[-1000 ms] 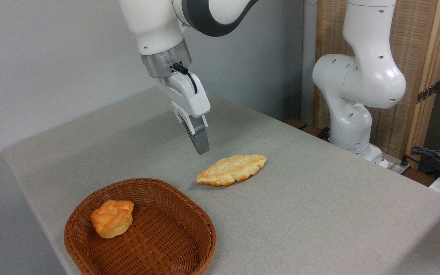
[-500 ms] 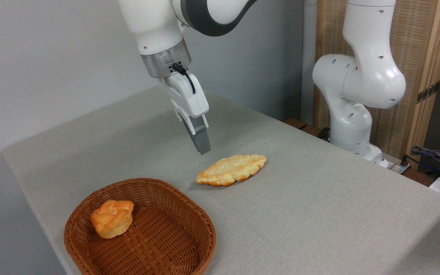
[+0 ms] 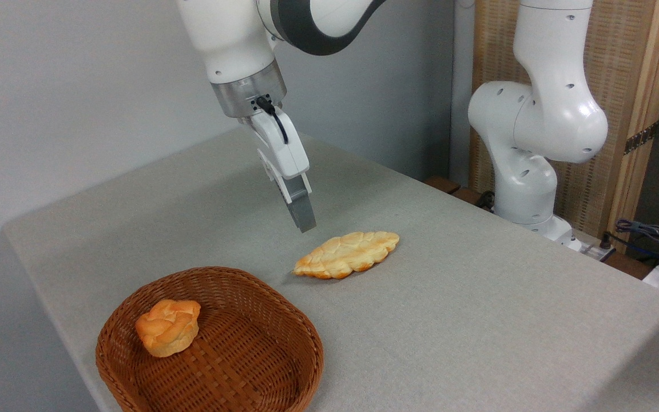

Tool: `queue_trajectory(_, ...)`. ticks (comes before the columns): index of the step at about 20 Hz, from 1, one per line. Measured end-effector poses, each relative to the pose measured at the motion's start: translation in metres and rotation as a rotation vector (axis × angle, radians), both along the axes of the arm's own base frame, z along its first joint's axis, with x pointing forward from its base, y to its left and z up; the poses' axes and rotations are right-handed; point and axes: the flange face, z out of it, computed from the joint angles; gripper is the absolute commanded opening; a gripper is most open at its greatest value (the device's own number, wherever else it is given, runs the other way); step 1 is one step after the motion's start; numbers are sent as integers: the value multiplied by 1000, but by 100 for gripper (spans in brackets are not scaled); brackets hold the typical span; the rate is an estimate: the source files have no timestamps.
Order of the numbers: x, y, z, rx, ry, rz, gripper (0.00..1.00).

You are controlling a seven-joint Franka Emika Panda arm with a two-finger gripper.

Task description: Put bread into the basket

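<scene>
The bread [image 3: 346, 254] lies flat on the grey table [image 3: 478, 320], a long braided loaf with pale golden top and browner edges, its tapered ends pointing to the lower left and upper right. Taking the loaf as the landmark, the gripper [image 3: 305, 224] hangs in the air just above and a little to the left of its left half, not touching it, tilted so that the grey fingertips point down and to the right toward the loaf. The fingers are seen edge-on, one behind the other, so I cannot tell how far apart they stand; nothing is held between them. Below and to the left of the loaf, near its left tip but apart from it, sits the basket [image 3: 301, 332], brown wicker with a thick rim, at the front corner of the table. A small round bun [image 3: 168, 327] rests inside the basket, on its left side, well apart from the loaf. To the right of the loaf and behind the table stands the white base of the arm [image 3: 527, 189].
</scene>
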Motion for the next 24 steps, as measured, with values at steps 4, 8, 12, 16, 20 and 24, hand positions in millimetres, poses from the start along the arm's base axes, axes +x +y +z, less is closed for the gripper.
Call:
queue_trajectory(4,-3,-3,-7,3,14,-8,100)
queue_trajectory(8,-10,-8,-22,10,47,-25,100)
queue_trajectory(12,-18,-20,-43,18,62,-53,100)
queue_trajectory(16,-28,-29,-73,23,68,-79,100)
queue_trajectory(20,-35,-27,-90,34,88,-83,100)
queue_trajectory(24,-38,-23,-97,96,91,-118,99)
